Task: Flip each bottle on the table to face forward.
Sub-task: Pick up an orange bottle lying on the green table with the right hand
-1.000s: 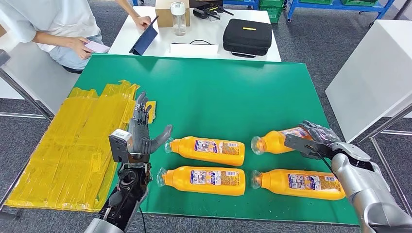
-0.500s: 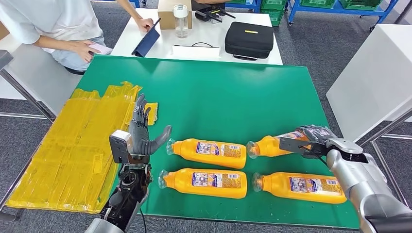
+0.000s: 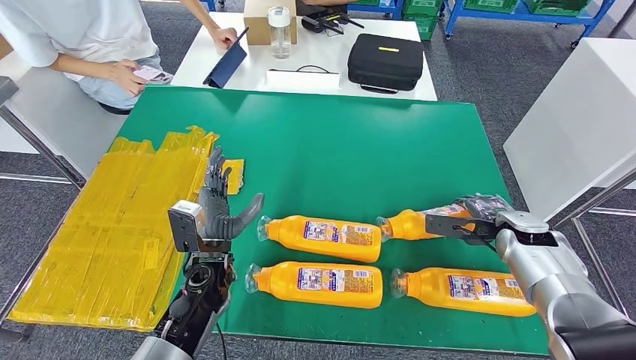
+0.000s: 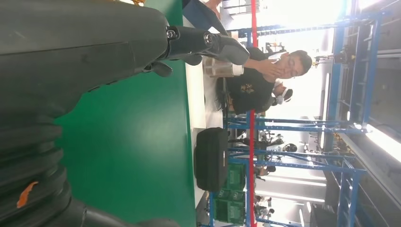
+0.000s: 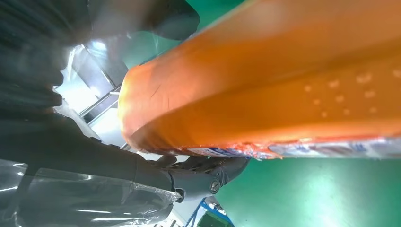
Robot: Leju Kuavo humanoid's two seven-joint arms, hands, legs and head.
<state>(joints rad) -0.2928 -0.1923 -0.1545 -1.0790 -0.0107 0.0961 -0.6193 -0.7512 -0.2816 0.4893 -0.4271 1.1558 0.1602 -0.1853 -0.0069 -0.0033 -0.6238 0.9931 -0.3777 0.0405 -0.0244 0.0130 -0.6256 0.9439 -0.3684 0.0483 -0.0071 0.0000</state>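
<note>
Several orange bottles lie on their sides on the green table (image 3: 322, 150), necks to the left. The far right bottle (image 3: 412, 223) is gripped by my right hand (image 3: 480, 214) around its body; in the right wrist view this bottle (image 5: 283, 80) sits close against my right hand (image 5: 94, 156). The far left bottle (image 3: 322, 236), near left bottle (image 3: 319, 283) and near right bottle (image 3: 461, 291) lie with their labels up. My left hand (image 3: 221, 206) stands upright and open just left of the far left bottle's neck, holding nothing.
Yellow sheets (image 3: 112, 225) cover the table's left part. A white table behind carries a black case (image 3: 386, 56), a clear jar (image 3: 279, 30) and a tablet (image 3: 229, 60). A person (image 3: 90, 37) sits at the back left. A white cabinet (image 3: 577, 112) stands right.
My right hand has carried the far right bottle a little to the left, closer to the far left bottle's base. The left hand has stayed put.
</note>
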